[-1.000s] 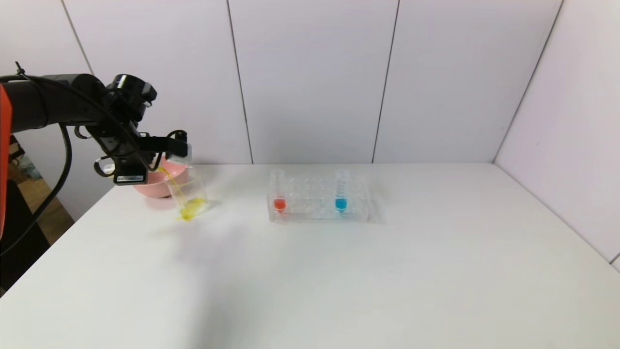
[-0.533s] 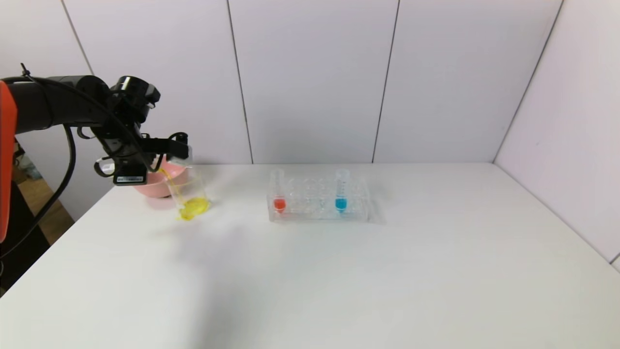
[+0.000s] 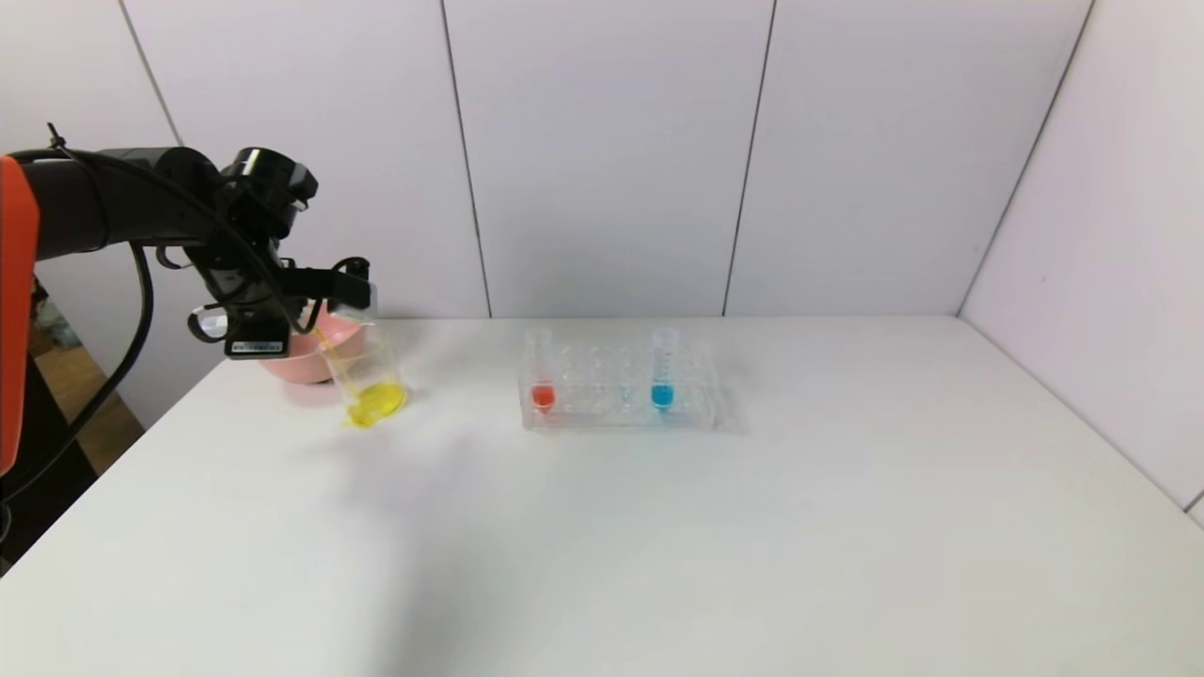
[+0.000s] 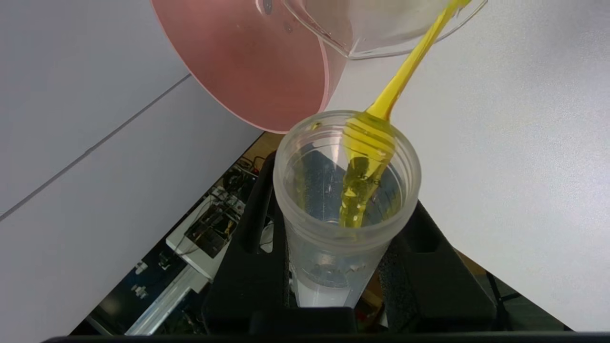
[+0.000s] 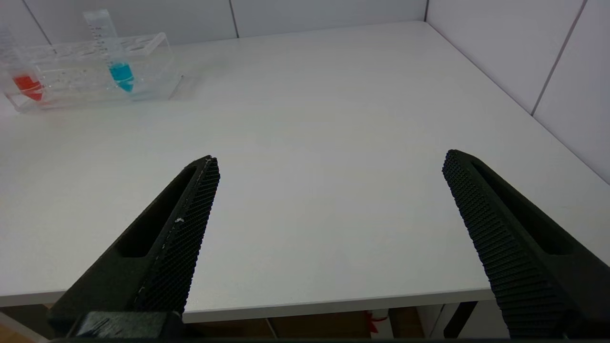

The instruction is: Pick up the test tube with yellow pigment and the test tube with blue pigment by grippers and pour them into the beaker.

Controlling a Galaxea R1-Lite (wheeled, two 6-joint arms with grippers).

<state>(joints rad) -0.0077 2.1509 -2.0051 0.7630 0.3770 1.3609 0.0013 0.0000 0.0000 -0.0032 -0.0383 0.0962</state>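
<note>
My left gripper (image 3: 324,282) is clamped on the test tube with yellow pigment (image 4: 345,209), one black finger (image 4: 250,267) pressed against each side of the clear tube. The tube is tipped over above the beaker (image 3: 367,376), with its open mouth toward the beaker's rim. A thin yellow stream (image 4: 405,71) runs from the tube's mouth down into the beaker, and a yellow layer (image 3: 376,402) lies on the beaker's bottom. The beaker stands on the white table (image 3: 658,527) near its far left corner, just beside a pink bowl (image 3: 301,353), which is behind it on the left.

Well apart to the right, a clear tube rack (image 3: 621,390) stands on the table. The test tube with blue pigment (image 3: 663,371) stands upright in the rack's right part; a tube with red-orange liquid (image 3: 541,371) stands upright at its left end.

My right gripper (image 5: 329,200) hangs over the near edge of the table, fingers wide apart, holding nothing.
</note>
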